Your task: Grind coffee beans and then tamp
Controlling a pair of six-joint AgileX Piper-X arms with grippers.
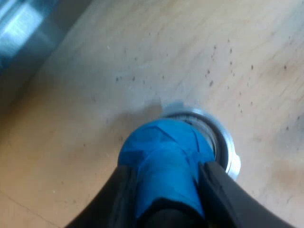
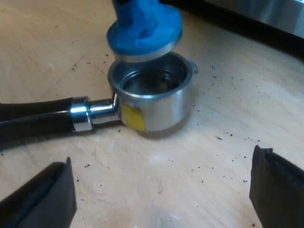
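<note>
Lying on a pale wooden table speckled with dark coffee grounds, the metal holder is sitting near the espresso machine. My left gripper is clasping the blue tamper just above the holder's basket. The right wrist view is revealing the basket's inside, the dark handle, and my right gripper spread wide, holding nothing.

Shiny metal holder, matt blue tape round the tamper, pale wood table.

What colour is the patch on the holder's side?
Yellow: the patch on the metal holder, best in the right wrist view.
</note>
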